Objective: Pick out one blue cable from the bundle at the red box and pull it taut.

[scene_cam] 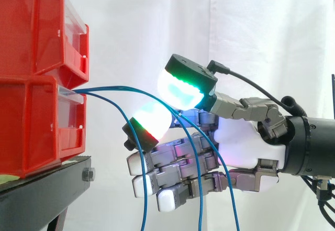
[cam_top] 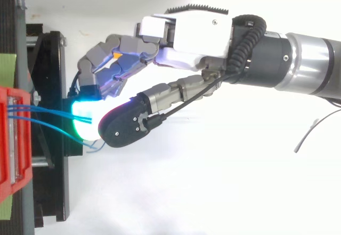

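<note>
Red bins (scene_cam: 36, 84) sit stacked at the left of the side view on a black stand (scene_cam: 47, 189). That view gives you the height. The blue cables (scene_cam: 104, 89) leave the front of the lower bin, arch to the right towards the hand (scene_cam: 246, 142), then drop in separate strands. From above you get only the top edge of one bin at the far left. There the cables (cam_top: 42, 112) run nearly level across the stand and into the glowing pads, with a short curl of blue just below them.

The hanging strands are cut off by the lower edge of the side view, so you cannot see their ends. From above, the black back of one pad covers the spot where the pads meet. In neither view can you tell how many strands lie between them, or which.

The hand (cam_top: 192, 48) reaches in from the right, before the white curtain (scene_cam: 235, 21). Its thumb, with a green and cyan pad (scene_cam: 183, 87), and one finger, with a green and red pad (scene_cam: 152, 121), are drawn together on the cables at the top of their arch, with very little gap left. The other fingers lie bent below with white pads (scene_cam: 138, 163), and strands hang across them.
</note>
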You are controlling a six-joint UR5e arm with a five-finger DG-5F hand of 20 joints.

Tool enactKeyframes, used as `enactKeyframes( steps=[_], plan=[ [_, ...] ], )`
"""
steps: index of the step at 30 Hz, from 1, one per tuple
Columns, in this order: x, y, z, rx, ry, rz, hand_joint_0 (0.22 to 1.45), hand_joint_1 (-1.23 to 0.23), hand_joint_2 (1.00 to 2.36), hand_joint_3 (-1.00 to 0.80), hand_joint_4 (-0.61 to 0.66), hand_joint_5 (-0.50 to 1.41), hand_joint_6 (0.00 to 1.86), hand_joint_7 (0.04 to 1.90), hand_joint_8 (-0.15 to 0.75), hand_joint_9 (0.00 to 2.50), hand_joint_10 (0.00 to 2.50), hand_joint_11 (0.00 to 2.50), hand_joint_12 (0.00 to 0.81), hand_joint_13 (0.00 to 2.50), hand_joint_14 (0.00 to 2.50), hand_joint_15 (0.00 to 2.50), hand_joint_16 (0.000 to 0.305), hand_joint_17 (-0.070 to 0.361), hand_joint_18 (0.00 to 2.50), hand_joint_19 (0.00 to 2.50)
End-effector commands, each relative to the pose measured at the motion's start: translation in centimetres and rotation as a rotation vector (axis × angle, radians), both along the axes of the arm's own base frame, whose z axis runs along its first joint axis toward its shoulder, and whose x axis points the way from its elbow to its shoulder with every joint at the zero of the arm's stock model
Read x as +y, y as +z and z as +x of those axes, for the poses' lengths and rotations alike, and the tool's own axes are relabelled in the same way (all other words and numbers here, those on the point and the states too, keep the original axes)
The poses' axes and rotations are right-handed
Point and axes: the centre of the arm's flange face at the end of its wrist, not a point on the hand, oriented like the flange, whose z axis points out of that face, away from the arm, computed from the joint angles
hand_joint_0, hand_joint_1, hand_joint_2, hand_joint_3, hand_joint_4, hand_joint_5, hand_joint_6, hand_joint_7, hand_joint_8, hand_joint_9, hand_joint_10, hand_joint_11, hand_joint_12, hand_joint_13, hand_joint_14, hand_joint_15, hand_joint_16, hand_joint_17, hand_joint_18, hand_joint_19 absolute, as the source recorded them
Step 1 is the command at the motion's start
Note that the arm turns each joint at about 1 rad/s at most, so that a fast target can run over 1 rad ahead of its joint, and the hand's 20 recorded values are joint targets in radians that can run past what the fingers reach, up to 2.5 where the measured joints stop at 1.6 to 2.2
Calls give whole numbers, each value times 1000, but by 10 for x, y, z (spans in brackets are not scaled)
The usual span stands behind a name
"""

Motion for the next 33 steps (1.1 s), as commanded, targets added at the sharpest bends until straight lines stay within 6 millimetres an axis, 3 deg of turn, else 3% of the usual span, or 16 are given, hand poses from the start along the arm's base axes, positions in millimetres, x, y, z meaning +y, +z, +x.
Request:
enactKeyframes(
  steps=[1,6,13,17,30,33],
  plan=[
    [0,0,0,2,0,0,529,-521,1003,-458,88,-209,881,913,274,655,20,621,359,667,20,529,49,111,631,628],
    [0,0,0,3,0,0,522,-522,1002,-470,91,-208,878,918,274,652,23,618,363,669,20,531,50,112,634,626],
    [0,-1,0,5,0,0,569,-609,1020,-227,61,-205,880,973,265,656,22,632,351,664,19,526,47,107,617,627],
    [-1,-1,-1,8,-1,-1,579,-650,1021,-176,48,-213,892,979,259,640,22,622,348,656,19,533,47,106,612,627],
    [-1,-1,-1,9,-1,-1,630,-737,1015,-314,42,-228,908,921,240,612,23,622,335,659,21,519,46,103,637,590],
    [-1,-1,-1,9,-3,-1,608,-673,1010,-388,49,-226,909,926,246,631,23,626,337,673,21,525,46,103,645,599]
  ],
)
